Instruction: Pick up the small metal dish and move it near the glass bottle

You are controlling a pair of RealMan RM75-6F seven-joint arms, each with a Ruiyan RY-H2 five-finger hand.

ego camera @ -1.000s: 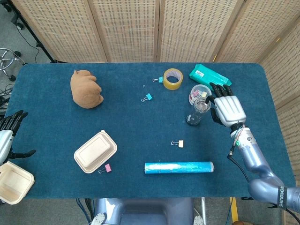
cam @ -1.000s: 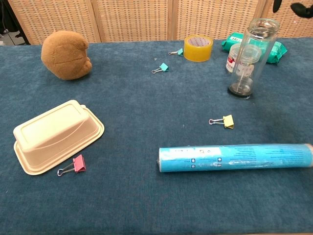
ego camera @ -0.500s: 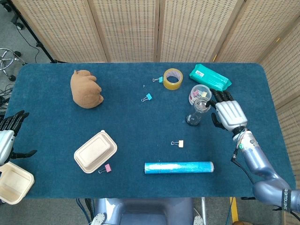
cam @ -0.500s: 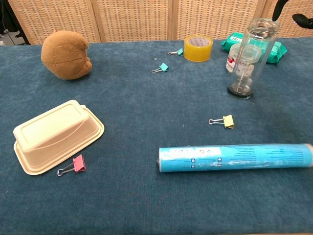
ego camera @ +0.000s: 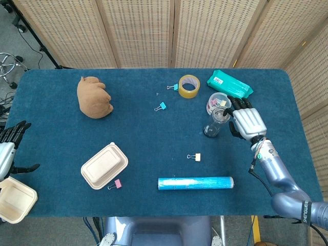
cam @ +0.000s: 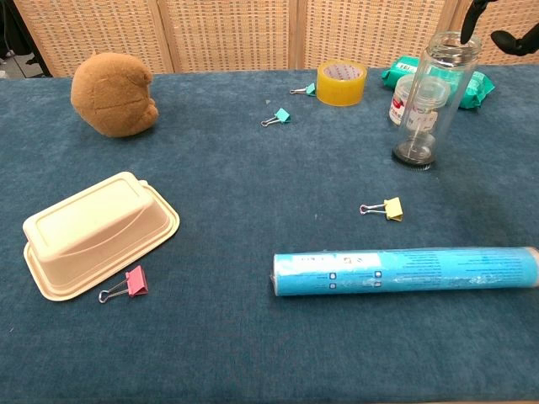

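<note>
The tall clear glass bottle [ego camera: 217, 122] stands upright at the right of the blue table [ego camera: 148, 138]; the chest view shows the bottle [cam: 434, 93] too. My right hand [ego camera: 246, 121] hovers just right of it with its fingers spread and nothing in it. Its dark fingertips [cam: 468, 21] reach the bottle's rim at the chest view's top right; contact cannot be told. My left hand [ego camera: 8, 147] hangs off the table's left edge, fingers apart and empty. No metal dish shows in either view.
Behind the bottle stand a small clear jar of clips [ego camera: 218, 102], a yellow tape roll [ego camera: 188, 85] and a green packet [ego camera: 229, 84]. A blue tube [ego camera: 195, 182], a yellow clip [ego camera: 195, 157], a beige lidded box [ego camera: 104, 165] and a brown plush [ego camera: 94, 97] lie elsewhere.
My right hand has shifted slightly left, closer to the glass bottle, and its fingertips show lower at the bottle's rim. The left hand and the objects have stayed put.
</note>
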